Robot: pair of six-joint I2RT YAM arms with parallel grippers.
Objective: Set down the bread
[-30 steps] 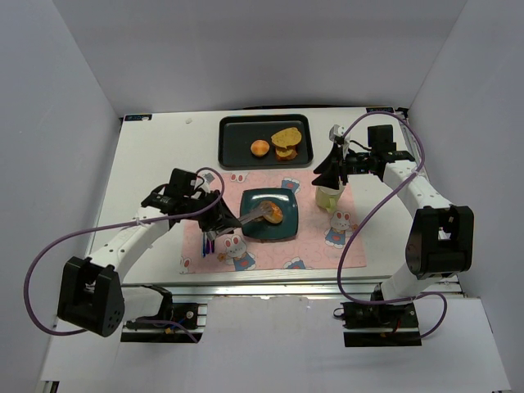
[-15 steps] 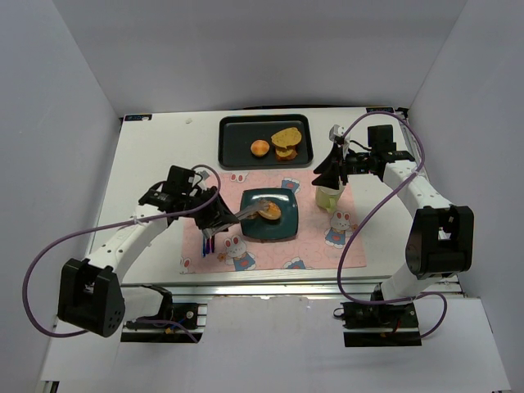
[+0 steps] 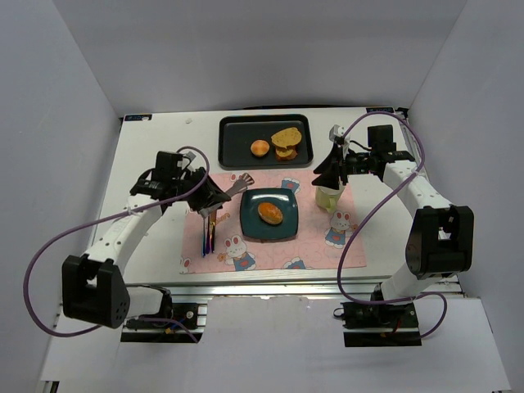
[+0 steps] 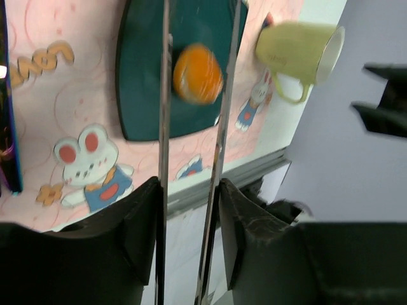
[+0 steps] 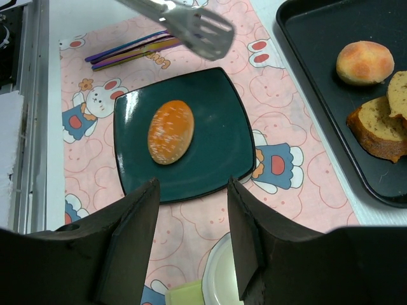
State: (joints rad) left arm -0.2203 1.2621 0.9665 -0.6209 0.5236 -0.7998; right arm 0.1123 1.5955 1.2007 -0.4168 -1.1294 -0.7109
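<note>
Left of the teal plate (image 3: 250,228), the tongs (image 3: 232,189) now stand spread and empty, drawn back from the plate's middle, where they reached a second ago. The left gripper (image 3: 206,196) stays clamped on their handle. The oval bun (image 3: 270,213) lies free on the plate. One bread looks placed; the round bun (image 3: 259,147) waits on the black tray (image 3: 233,146), likely next.

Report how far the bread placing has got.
Done: the flat oval orange bun lies on the square teal plate. In hand: the left gripper holds the metal tongs, empty, beside the plate. Left: the round golden bun sits in the black tray.
</note>
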